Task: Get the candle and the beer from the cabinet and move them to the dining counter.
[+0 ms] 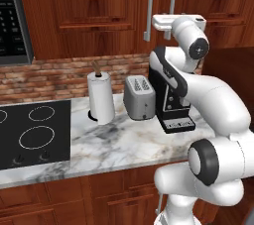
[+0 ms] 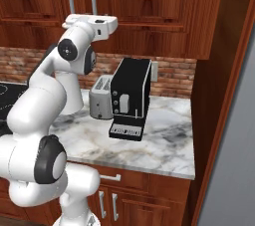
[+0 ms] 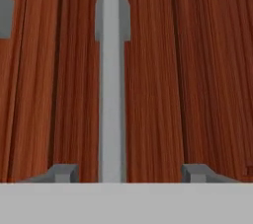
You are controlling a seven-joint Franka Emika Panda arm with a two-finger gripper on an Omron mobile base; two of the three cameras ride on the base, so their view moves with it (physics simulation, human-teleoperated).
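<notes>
Jaws released, straddling the cabinet (image 3: 197, 70) handle (image 3: 111, 94); its vertical long axis runs centred between both fingertips (image 3: 62, 172).

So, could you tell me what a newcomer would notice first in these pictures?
Probably the white arm raised to the closed reddish-brown cabinet, its hand straddling a silver bar handle with fingers apart on either side. Below, on the marble counter, stand a paper towel roll, a toaster and a black coffee machine.
</notes>
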